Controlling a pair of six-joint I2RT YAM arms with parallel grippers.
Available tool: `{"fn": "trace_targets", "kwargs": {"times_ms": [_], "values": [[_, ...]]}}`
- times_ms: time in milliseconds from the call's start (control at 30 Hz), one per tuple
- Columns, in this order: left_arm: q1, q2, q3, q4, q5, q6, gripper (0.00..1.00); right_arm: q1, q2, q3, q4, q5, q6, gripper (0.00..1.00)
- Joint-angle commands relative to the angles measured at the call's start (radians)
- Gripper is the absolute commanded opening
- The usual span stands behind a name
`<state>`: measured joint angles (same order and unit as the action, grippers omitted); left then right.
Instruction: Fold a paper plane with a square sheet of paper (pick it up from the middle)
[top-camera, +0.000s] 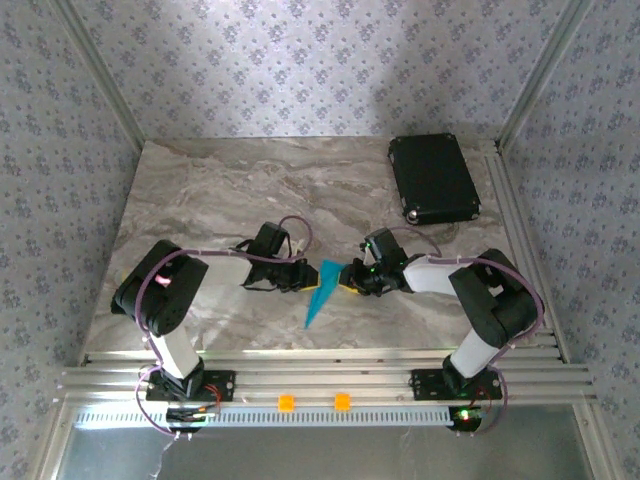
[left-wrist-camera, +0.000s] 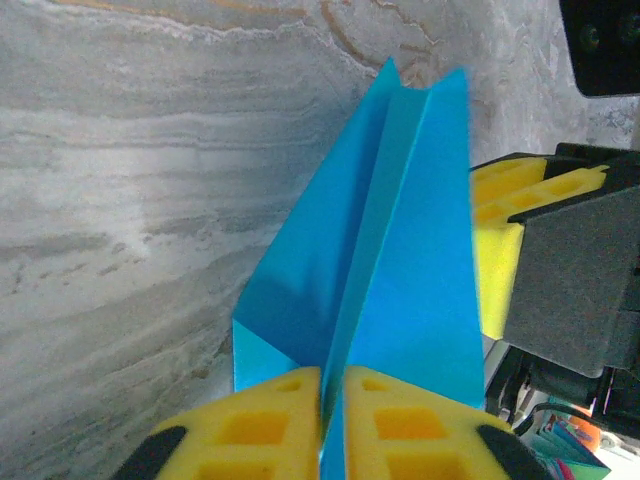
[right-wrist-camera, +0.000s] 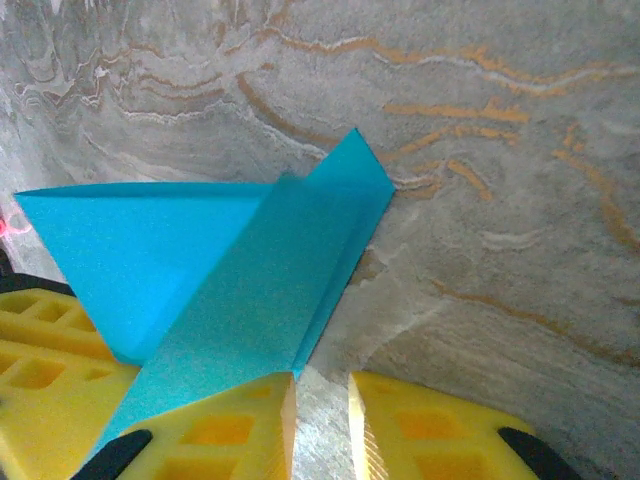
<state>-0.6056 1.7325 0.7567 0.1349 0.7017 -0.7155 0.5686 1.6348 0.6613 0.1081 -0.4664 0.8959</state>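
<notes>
1. Left gripper (left-wrist-camera: 330, 425): the jaws are pressed together on the central fold of the paper plane (left-wrist-camera: 390, 260). The blue paper is pinched between the two yellow fingers (left-wrist-camera: 255, 432) with no gap showing.
2. Right gripper (right-wrist-camera: 320, 425): the jaws stand a little apart, and bare marble shows in the gap between them. The paper overlaps the top of one yellow finger (right-wrist-camera: 225, 430). No paper is seen between the jaws, and whether that finger touches the paper cannot be told.
3. Top view: the two grippers face each other over the middle of the marble table (top-camera: 200, 200). The plane sits between them, its narrow point aimed at the near edge.
4. Left wrist view: a yellow finger of the right gripper sits just beside one wing edge. A black part of that gripper shows beyond.
5. The top view places a black case at the far right of the table, well apart from the plane.
6. Right wrist view: one flat triangular wing, and a folded strip crossing it.
7. Plane: bright cyan-blue with crisp creases. It has a narrow dart outline and a raised centre ridge, with the wings spreading to either side.
</notes>
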Motion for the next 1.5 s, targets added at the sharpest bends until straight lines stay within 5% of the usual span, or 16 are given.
{"fn": "trace_targets", "kwargs": {"times_ms": [0,300,433,900,1200,1467], "values": [[-0.013,-0.07,-0.007,0.006,-0.057,0.021,0.09,0.004,-0.004,-0.001,0.033,0.022,0.011,0.26],[-0.094,-0.292,-0.011,-0.241,-0.514,0.012,0.04,0.037,-0.126,0.002,0.057,0.043,0.062,0.37],[-0.114,-0.332,-0.022,-0.268,-0.584,-0.007,0.04,0.077,-0.116,0.045,0.061,0.066,0.077,0.41],[-0.15,-0.327,-0.011,-0.284,-0.62,-0.013,0.05,0.163,0.031,0.19,0.006,0.071,0.081,0.45],[-0.153,-0.314,-0.013,-0.323,-0.655,-0.01,0.06,0.153,0.083,0.197,-0.072,0.083,0.069,0.21],[-0.156,-0.295,-0.009,-0.305,-0.577,0.005,0.25,0.131,0.087,0.155,0.019,0.029,0.094,0.14]]}}
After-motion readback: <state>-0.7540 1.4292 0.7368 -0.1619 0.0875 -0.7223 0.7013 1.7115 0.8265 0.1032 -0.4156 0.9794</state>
